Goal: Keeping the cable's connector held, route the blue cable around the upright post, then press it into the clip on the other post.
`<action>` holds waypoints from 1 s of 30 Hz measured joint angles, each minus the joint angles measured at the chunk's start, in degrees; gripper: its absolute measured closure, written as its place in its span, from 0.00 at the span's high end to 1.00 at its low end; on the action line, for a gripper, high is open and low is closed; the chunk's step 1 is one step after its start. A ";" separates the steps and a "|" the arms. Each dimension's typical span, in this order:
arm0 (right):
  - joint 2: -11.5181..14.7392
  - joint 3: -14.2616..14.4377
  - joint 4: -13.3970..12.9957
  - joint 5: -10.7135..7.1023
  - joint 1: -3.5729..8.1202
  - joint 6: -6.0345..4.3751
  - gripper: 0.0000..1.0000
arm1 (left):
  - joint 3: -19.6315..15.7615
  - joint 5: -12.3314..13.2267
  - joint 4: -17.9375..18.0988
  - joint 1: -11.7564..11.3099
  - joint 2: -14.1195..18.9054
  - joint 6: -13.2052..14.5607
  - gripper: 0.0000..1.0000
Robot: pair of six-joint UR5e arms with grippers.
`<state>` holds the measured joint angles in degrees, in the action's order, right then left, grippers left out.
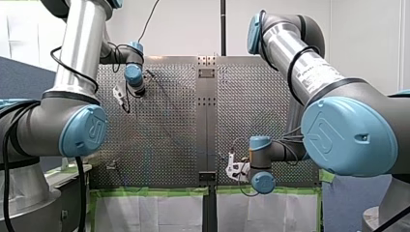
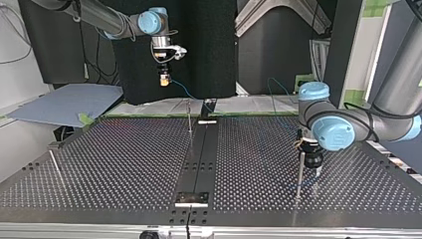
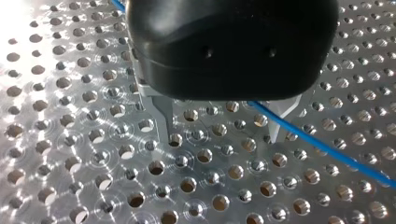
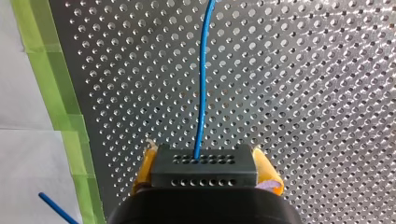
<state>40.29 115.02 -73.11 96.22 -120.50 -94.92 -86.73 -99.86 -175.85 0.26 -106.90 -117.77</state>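
In the right wrist view my right gripper (image 4: 205,158) is shut with its yellow pads on the black connector block (image 4: 205,175). The blue cable (image 4: 201,93) leaves the block and runs ahead over the perforated plate. In the top view this gripper (image 2: 163,80) hangs high above the table's far edge. My left gripper (image 3: 223,135) is open low over the plate. Its metal fingers (image 3: 164,122) stand wide apart, and the cable (image 3: 327,149) crosses between them, near one finger, ungripped. It (image 2: 312,167) sits right beside a thin upright post (image 2: 299,174).
A second thin post (image 2: 189,118) stands near the table's far middle and a third (image 2: 54,164) at the top view's left. A dark centre strip (image 2: 199,159) with a bracket (image 2: 191,199) divides the plate. Green tape (image 4: 51,84) edges the plate near my right gripper.
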 joint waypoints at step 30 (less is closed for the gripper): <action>-0.13 0.00 -0.42 -0.27 0.13 -0.09 0.00 | -4.81 2.27 4.87 -1.17 0.00 -14.50 1.00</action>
<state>40.15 115.02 -73.53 95.95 -120.37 -95.01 -91.53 -97.59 -170.98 -0.91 -106.90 -132.27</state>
